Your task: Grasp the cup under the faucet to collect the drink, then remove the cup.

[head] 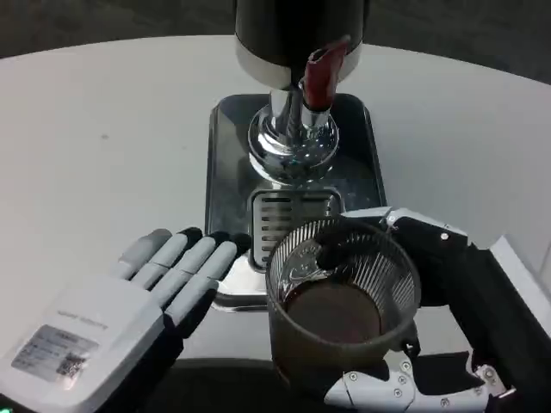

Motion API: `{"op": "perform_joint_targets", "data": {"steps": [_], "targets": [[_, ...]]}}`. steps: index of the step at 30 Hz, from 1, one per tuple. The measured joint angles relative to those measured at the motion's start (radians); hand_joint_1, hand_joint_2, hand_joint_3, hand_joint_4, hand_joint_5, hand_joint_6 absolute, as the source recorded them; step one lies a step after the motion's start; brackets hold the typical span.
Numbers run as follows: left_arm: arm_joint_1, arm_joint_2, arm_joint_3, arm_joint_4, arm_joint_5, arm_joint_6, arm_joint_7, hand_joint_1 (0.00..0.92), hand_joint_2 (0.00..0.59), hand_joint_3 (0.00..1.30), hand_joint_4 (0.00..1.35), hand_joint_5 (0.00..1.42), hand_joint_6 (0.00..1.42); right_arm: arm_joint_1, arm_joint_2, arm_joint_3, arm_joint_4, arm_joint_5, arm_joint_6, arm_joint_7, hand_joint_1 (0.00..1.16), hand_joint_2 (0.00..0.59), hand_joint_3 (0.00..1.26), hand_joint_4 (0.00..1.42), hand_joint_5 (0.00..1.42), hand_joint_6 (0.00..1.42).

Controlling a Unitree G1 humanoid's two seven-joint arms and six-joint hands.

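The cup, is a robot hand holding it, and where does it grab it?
Yes. The right hand holds the cup around its ribbed side wall. The left hand holds nothing.

White round table [103,112] seen from above. A steel tray [225,172] lies flat on it near the middle; the dispenser's chrome base [293,142] stands on the tray, with a slotted drip grate [284,211] set just before the base.

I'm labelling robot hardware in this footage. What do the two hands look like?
The left hand has a smooth white back bearing a grey sticker with a QR-like code, and grey-white fingers with black tips. The right hand is mostly black, with white plates and small screws.
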Motion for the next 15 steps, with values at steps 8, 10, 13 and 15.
{"op": "perform_joint_targets", "data": {"steps": [8,10,13,15], "targets": [[-0.001,0.000,-0.006,0.000,0.008,0.011,-0.002,0.000,0.039,0.00,0.00,0.00,0.00,-0.011,-0.006,0.012,0.000,-0.004,-0.014,0.000,1.11,0.121,0.69,0.88,0.94,1.31],[-0.002,-0.001,-0.007,0.000,0.008,0.015,-0.002,0.000,0.038,0.00,0.00,0.00,0.00,-0.011,-0.006,0.012,0.000,-0.004,-0.014,0.000,1.11,0.121,0.69,0.88,0.94,1.31],[-0.002,-0.002,-0.007,0.000,0.008,0.019,-0.002,0.000,0.041,0.00,0.00,0.00,0.00,-0.016,-0.006,0.012,0.000,-0.004,-0.014,0.000,1.11,0.121,0.70,0.88,0.94,1.31],[-0.002,-0.004,-0.007,0.000,0.008,0.023,-0.002,0.000,0.042,0.00,0.00,0.00,0.00,-0.016,-0.006,0.012,0.000,-0.004,-0.014,0.000,1.11,0.121,0.70,0.88,0.94,1.31]]}}
